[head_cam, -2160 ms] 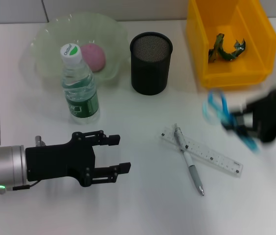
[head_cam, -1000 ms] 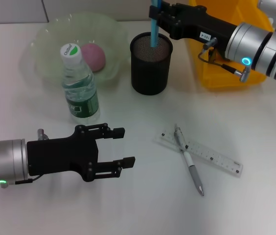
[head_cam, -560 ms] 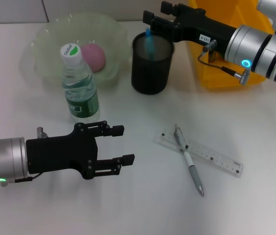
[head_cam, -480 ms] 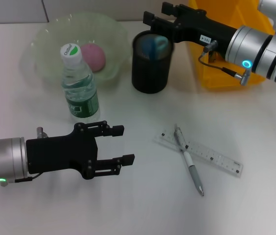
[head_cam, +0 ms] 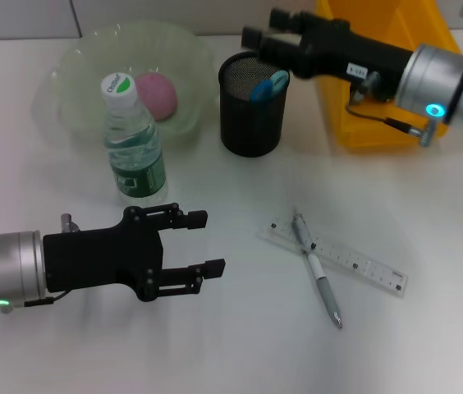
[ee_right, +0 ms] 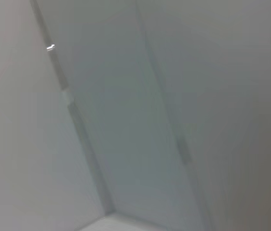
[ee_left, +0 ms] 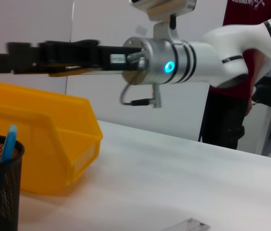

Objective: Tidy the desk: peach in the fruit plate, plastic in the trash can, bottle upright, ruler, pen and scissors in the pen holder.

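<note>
Resting in holder (head_cam: pixel 253 105), scissors (head_cam: pixel 268 84) below right claw (head_cam: pixel 258 33)

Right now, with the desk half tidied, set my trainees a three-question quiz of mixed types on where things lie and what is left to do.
1. True or false: the peach lies in the fruit plate.
2. Multiple choice: the pen lies A) in the pen holder, B) across the ruler on the desk, C) in the yellow bin.
3. Fill in: the blue handle of the scissors sticks up out of the ____.

Key
1. True.
2. B. The left gripper, open, is low over the desk near the upright bottle; the right gripper is open above the holder.
3. Pen holder.
</note>
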You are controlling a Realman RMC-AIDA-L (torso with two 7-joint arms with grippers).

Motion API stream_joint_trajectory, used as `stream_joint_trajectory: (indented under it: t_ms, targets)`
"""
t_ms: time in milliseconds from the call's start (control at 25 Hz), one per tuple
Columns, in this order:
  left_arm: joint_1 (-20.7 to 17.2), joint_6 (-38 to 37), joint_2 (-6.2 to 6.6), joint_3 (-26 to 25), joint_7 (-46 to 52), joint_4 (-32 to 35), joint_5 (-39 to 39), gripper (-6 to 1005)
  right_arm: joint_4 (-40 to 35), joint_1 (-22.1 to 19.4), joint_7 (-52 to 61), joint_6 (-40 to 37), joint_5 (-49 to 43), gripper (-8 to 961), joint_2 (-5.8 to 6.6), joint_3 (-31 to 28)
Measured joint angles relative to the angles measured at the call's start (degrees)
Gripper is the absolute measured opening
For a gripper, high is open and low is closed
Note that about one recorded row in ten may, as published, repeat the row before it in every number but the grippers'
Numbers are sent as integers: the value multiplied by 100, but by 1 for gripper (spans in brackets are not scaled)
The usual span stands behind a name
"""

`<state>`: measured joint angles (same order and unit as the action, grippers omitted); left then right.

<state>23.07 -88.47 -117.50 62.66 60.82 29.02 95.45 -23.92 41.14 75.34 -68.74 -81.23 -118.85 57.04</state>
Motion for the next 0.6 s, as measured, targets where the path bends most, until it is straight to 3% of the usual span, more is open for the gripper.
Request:
stream_joint_trajectory:
  t_ms: [40, 80, 120, 280, 440, 480, 560, 600]
  targets:
    - [-7, -12, 1, 0, 0, 8, 0, 726, -499, -166, 505, -106, -332, 685, 10, 129]
    - [-21, -31, 2, 0, 0, 28, 1, 726, -1704, -513, 1644, -401, -1276, 685, 20, 332]
    - [-21, -31, 2, 0, 0, 28, 1, 726, -1704, -513, 1644, -401, -1276, 685, 20, 332]
    - [-30, -40, -2, 0, 0, 50, 12, 726, -4112, -782, 3715, -1721, -3661, 684, -32, 523]
    - [-17, -37, -15, 0, 0, 51, 15, 726, -4700, -600, 4620, -2342, -4592, 679, -35, 855]
    - [9, -27, -34, 0, 0, 52, 27, 726, -4793, -418, 5110, -2461, -5111, 676, -38, 1196]
    - [20, -23, -38, 0, 6, 52, 30, 726, -4795, -346, 5281, -2463, -5317, 671, -41, 1374]
    - [31, -23, -41, 0, 14, 52, 32, 726, -4749, -201, 5538, -2357, -5613, 668, -42, 1810]
